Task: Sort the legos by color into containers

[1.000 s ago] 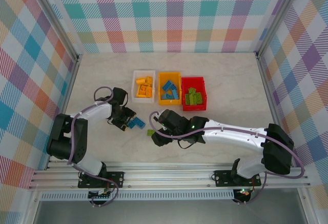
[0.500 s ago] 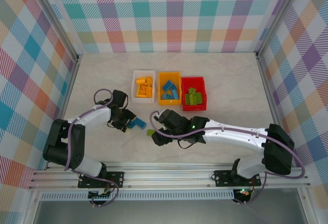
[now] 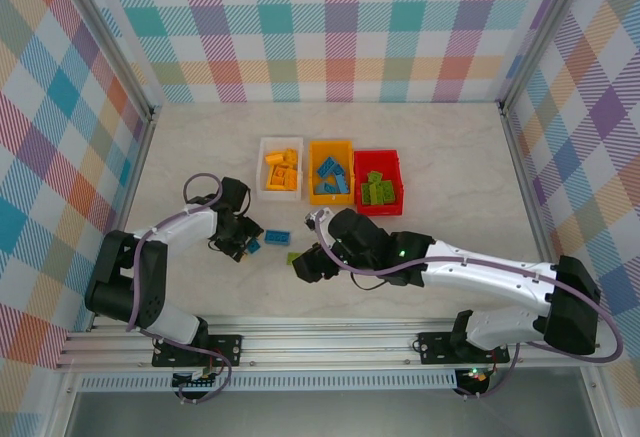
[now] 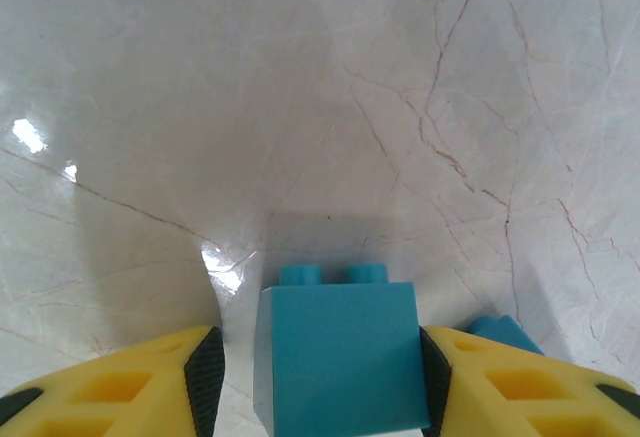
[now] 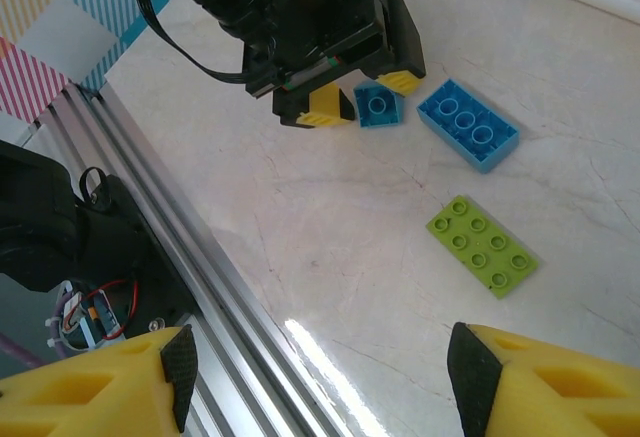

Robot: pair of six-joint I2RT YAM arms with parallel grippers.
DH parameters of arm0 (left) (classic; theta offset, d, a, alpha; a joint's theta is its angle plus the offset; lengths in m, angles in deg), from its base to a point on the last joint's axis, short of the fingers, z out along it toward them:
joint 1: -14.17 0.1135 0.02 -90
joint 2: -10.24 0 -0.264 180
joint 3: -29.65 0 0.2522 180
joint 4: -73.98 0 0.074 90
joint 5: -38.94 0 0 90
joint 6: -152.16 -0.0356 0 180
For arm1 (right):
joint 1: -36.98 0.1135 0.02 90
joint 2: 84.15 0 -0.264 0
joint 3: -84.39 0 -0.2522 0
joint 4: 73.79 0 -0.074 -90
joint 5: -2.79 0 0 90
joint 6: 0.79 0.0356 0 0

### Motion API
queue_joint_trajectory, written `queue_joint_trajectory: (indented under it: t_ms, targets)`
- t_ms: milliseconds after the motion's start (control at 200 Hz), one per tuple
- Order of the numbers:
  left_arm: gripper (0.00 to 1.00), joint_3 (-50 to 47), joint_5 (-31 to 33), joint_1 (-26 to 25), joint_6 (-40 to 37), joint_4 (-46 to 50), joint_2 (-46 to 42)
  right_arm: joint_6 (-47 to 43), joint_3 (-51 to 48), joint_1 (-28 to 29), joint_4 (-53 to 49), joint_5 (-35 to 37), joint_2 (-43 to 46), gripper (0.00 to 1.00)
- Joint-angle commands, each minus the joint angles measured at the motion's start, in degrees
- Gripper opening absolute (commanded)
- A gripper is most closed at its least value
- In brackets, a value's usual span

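Update: long blue (image 5: 468, 125) now sits clear of my left gripper (image 4: 318, 367); its narrow jaws straddle small blue (image 5: 378, 107), one pad touching, gap at the other; right gripper (image 5: 322, 362), wide and empty, has risen, green (image 5: 482, 244) just ahead; I'd say three bricks left to bin.

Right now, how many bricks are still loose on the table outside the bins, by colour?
Blue: 2 (small blue brick, long blue brick)
Green: 1 (green brick)
Total: 3
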State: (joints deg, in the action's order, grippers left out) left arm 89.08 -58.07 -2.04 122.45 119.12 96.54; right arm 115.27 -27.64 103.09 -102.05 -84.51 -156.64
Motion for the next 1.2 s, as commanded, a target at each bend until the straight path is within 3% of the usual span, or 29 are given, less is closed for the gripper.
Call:
queue_joint_trajectory:
  t_ms: [0, 290, 490, 635, 780, 1010, 1195]
  targets:
    - [0.51, -0.1, 0.2, -1.1, -1.1, 1.1, 0.6, 0.8, 0.8, 0.4, 1.7, -0.8, -0.8, 0.69]
    - [0.36, -0.3, 3.0, -1.7, -1.4, 4.3, -5.5, 1.8, 0.0, 0.4, 2.6, 0.7, 2.0, 0.67]
    - [0.35, 12.3, 6.6, -6.6, -6.8, 10.9, -8.8, 5.2, -3.7, -2.2, 5.7, 11.9, 13.6, 0.68]
    - [0.34, 27.0, 10.9, -12.7, -12.4, 14.1, 0.2, 8.2, -2.7, -10.6, 3.1, 11.3, 14.8, 0.68]
    - [0.32, 40.4, 9.9, -15.3, -16.2, 12.4, 11.7, 10.3, -0.1, -16.7, -0.8, 10.2, 13.3, 0.68]
    - [0.34, 62.8, 10.3, -18.1, -21.1, 16.6, 32.0, 11.3, 0.8, -20.0, -3.1, 9.6, 13.0, 0.68]
    - [0.38, 69.1, 9.5, -18.7, -21.4, 17.5, 39.5, 11.8, 0.0, -20.8, -5.1, 9.4, 13.2, 0.68]
